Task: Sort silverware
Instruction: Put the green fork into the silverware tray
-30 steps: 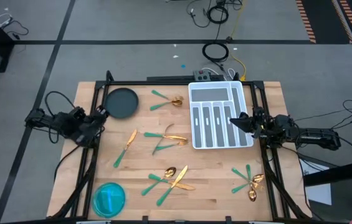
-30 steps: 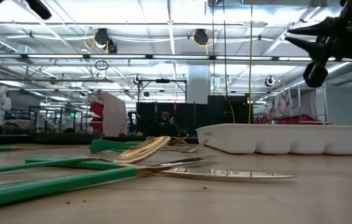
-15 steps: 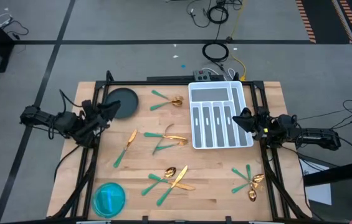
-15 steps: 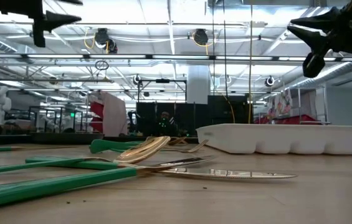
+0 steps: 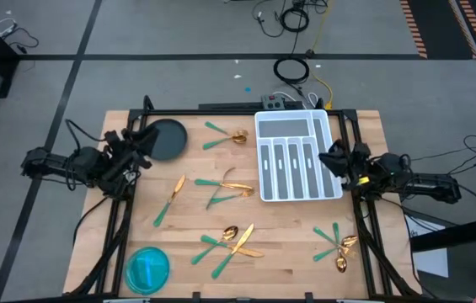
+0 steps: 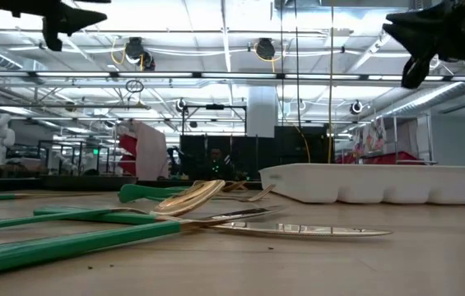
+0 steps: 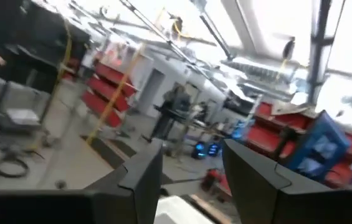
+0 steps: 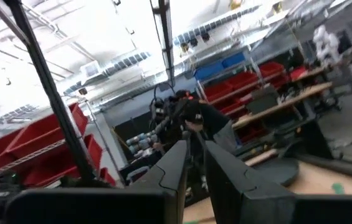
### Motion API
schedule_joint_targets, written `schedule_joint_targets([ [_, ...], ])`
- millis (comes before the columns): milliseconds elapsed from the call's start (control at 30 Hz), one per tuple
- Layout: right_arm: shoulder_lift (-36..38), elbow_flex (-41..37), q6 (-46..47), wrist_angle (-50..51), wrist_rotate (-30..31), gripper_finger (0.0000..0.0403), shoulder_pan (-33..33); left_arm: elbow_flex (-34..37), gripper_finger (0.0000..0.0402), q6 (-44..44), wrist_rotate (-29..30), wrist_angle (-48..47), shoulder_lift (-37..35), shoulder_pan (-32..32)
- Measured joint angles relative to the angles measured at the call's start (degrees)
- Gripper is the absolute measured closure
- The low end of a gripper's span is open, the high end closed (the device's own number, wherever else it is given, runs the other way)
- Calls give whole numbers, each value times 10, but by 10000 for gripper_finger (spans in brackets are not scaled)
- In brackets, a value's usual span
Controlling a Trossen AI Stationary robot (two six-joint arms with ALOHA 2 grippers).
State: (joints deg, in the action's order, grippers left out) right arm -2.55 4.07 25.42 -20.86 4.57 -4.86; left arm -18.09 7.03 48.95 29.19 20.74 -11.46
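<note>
The silverware has gold heads and green handles and lies flat on the wooden table in loose groups: two pieces (image 5: 225, 137) at the far middle, a knife (image 5: 168, 200), three pieces (image 5: 225, 187) at the centre, a heap (image 5: 229, 240) near the front, and another heap (image 5: 336, 244) at the front right. The white divided tray (image 5: 292, 156) lies at the right. My left gripper (image 5: 143, 139) hangs open in the air beside a dark plate, holding nothing. My right gripper (image 5: 328, 156) hovers over the tray's right rim, its fingers nearly together, with nothing in them.
A dark round plate (image 5: 166, 139) sits at the far left and a blue bowl (image 5: 147, 268) at the front left corner. A black frame runs along the table's edges. Bare wood lies between the silverware groups.
My left gripper has swung from the table's left edge toward the dark plate, tipping upward and turning as it went. My right gripper has lifted a little above the tray's right rim and rolled about its own axis. No silverware has moved.
</note>
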Motion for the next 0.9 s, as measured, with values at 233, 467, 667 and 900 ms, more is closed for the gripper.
schedule_joint_targets([
  [233,-7,96,-89,141,42,355,0,-57,229,104,35,-99,119,36],
  [467,-60,205,-114,305,47,355,0,-225,233,73,-75,-263,298,101],
  [667,-120,251,-116,405,47,355,0,-338,261,76,-267,-426,412,208],
  [900,-168,251,-128,437,43,355,0,-435,280,50,-478,-560,530,358],
])
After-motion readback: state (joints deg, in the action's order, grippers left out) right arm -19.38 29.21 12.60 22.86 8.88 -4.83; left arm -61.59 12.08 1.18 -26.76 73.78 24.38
